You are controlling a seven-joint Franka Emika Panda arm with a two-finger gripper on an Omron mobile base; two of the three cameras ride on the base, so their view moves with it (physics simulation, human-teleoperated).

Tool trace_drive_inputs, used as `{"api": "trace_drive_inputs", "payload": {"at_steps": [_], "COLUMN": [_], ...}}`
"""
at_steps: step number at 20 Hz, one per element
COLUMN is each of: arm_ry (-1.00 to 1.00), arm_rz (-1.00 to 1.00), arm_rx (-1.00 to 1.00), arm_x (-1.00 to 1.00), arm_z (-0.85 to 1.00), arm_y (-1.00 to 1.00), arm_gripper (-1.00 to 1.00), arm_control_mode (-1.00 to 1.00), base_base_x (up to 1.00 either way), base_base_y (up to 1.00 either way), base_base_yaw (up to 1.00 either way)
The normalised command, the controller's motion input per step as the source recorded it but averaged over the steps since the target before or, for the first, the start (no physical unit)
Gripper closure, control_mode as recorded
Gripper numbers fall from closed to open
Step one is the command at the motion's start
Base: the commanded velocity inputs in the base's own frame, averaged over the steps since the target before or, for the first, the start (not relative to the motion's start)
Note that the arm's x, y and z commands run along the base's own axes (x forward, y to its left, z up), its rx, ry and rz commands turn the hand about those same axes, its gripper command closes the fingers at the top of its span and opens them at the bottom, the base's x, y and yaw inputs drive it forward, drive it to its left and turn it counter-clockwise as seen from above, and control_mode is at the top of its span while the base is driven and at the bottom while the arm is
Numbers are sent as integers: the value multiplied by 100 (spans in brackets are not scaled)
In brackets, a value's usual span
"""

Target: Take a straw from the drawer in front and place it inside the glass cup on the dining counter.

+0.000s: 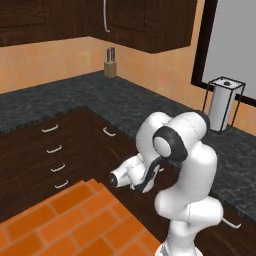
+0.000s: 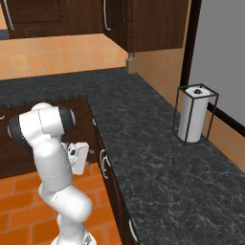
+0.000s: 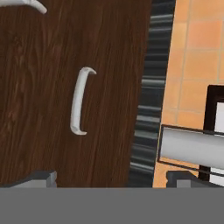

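Dark-brown wood: we face the drawer [image 3: 65,96] front, shut, filling the left and middle of the hand view, grain running up the frame.
Handle: its curved silver bar handle [image 3: 80,101] sits left of centre in the hand view, standing on end because the hand is rolled.
Gripper: the gripper [image 3: 111,177] shows its two dark tips low in the hand view, set wide apart with nothing between them, so we read it as released and empty; they are well short of the handle.
Straw: we judge it lies inside the shut drawer, hidden from us.
Step in hand: the approach to the drawer, before any pull.
Next move: we would shift toward the left of the hand view, centre the bar between the tips, advance, clench, then draw back.
Surroundings: dark speckled countertop [image 2: 158,158] and a paper towel roll [image 2: 194,115] at the right of the right base view.
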Motion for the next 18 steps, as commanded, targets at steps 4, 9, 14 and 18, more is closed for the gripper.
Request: {"api": "trace_drive_inputs", "payload": {"at_steps": [4, 9, 14, 18], "arm_ry": [0, 0, 0, 2], "arm_rz": [-18, -17, -10, -1], "arm_rx": [-9, -4, 0, 0], "arm_x": [3, 34, 47, 49], "arm_z": [-25, -12, -12, -16], "arm_y": [0, -9, -23, -51], "arm_gripper": [-100, -100, -100, -100], "arm_control_mode": [-100, -100, -100, -100], "base_base_x": [0, 0, 0, 0], "base_base_y": [0, 0, 0, 0], "base_base_yaw": [0, 0, 0, 0]}}
